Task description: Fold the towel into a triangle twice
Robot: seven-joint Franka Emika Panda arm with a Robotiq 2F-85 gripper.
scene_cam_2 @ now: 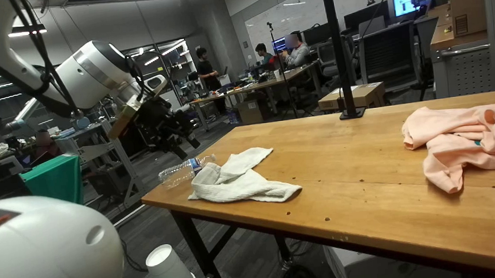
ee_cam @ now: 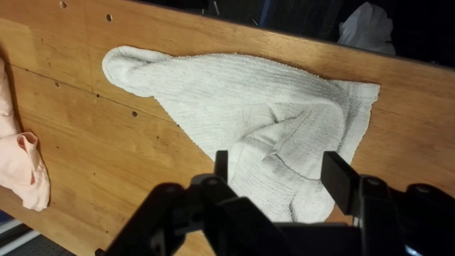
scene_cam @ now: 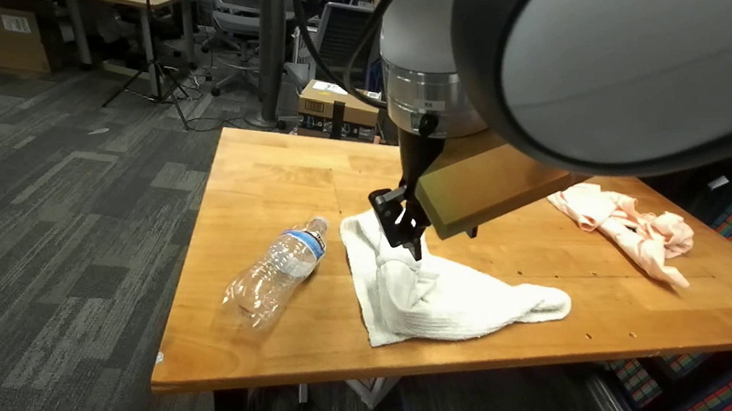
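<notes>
The Robotiq gripper [ee_cam: 274, 169] is held spread above the partly folded white towel [ee_cam: 234, 96] on the wooden table [ee_cam: 142, 156]; a triangle fold seems unfinished, and a corner should be pinched next.

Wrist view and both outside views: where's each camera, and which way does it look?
In an exterior view: close to the white robot body, looking across the table; arm and gripper show.
In an exterior view: up high, looking down at the towel; arm and gripper show.
Wrist view: on the arm, looking down past the fingers at the towel.
Both exterior views share the bottle; all three share the pink cloth.
</notes>
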